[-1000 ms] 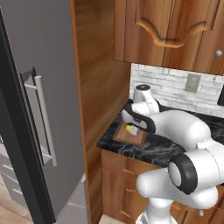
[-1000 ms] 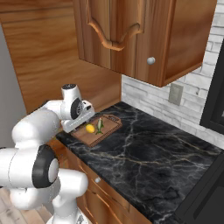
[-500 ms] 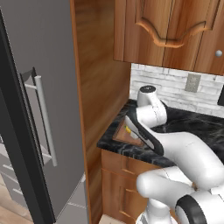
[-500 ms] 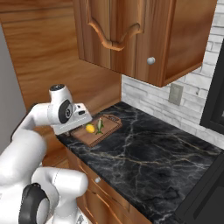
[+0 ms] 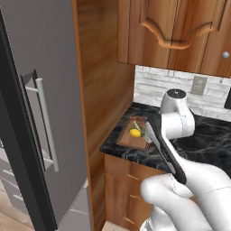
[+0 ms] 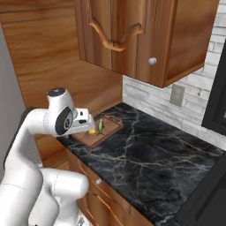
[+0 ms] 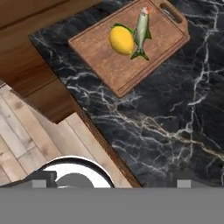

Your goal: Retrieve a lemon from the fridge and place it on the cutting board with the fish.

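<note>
The lemon (image 7: 121,40) lies on the cutting board (image 7: 100,54), touching the fish (image 7: 141,31) beside it. The same three show small on the counter's left end: lemon (image 5: 135,132), fish (image 5: 141,128), cutting board (image 5: 128,140); and lemon (image 6: 92,131), fish (image 6: 100,127), cutting board (image 6: 106,132). My gripper (image 6: 87,126) hangs above the counter's front edge, back from the board, open with nothing between its fingers. Its fingertips stand far apart at the bottom of the hand view, gripper (image 7: 114,183). The grey fridge (image 5: 40,90) stands to the left.
The black marbled counter (image 6: 154,159) stretches right of the board. Wooden wall cabinets (image 6: 132,35) hang above it. A tall wooden panel (image 5: 97,90) separates fridge and counter. A dark appliance (image 6: 217,88) sits far right. Wood floor (image 7: 26,135) lies below the counter edge.
The hand has lifted off the board and drawn back toward the counter's front edge. The lemon stays on the board beside the fish. The jaws remain open.
</note>
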